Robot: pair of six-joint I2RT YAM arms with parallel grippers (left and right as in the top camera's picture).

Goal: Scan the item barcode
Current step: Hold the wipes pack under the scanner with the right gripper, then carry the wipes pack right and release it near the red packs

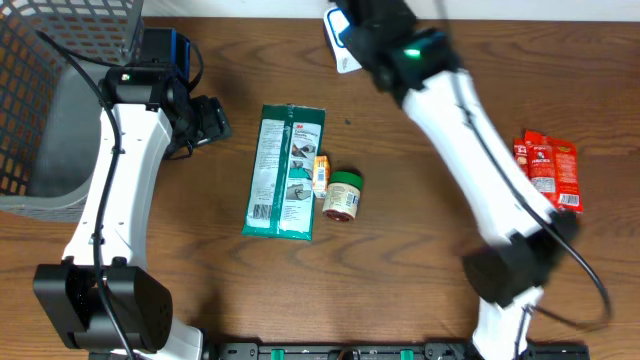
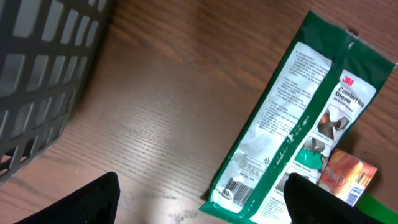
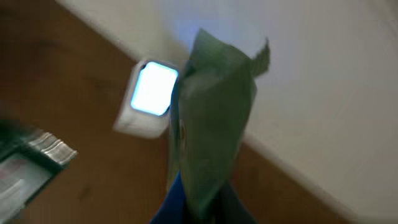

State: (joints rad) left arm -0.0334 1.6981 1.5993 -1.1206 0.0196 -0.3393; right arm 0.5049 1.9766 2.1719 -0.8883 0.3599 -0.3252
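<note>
In the right wrist view my right gripper is shut on the lower end of a thin green packet, which it holds upright. A white scanner with a lit bluish window lies just behind and left of the packet, at the table's back edge. From overhead, the right arm reaches to the top centre and its gripper is beside the scanner; the arm hides the packet there. My left gripper is open and holds nothing. It hovers well above bare wood at the corner of a green 3M pack.
The 3M glove pack lies mid-table, its barcode facing up near the left gripper. A small orange box and a green-lidded jar sit against its right side. Red sachets lie at the right. A grey mesh basket stands far left.
</note>
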